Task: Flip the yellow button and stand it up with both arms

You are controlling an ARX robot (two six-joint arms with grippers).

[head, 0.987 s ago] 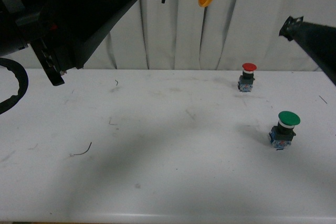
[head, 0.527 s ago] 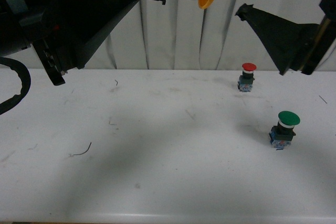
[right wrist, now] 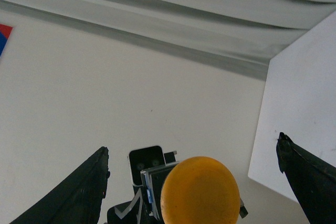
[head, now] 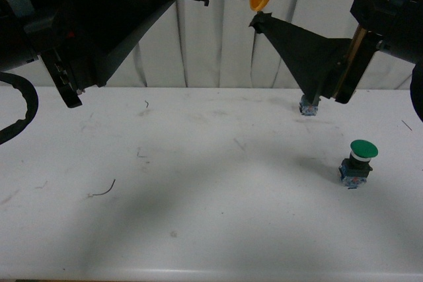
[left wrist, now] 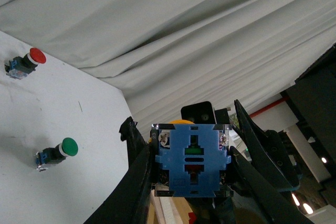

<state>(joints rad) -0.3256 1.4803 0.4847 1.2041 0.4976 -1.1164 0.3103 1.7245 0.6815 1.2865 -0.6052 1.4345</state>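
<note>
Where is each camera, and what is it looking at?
Front: on the body, facing table and curtain; left arm, right arm show.
Left wrist: on the left hand, facing the yellow button, blue base first; red button, green button beyond.
Right wrist: on the open right hand, facing the yellow cap.
All see the yellow button.

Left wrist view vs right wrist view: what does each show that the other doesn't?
Left wrist only: the yellow button seen from its blue base end, clamped in the left gripper, plus the red button and green button on the table. Right wrist only: the yellow cap face-on, with the right gripper fingers spread either side, not touching it. Both: the same yellow button, held up against the grey curtain.
</note>
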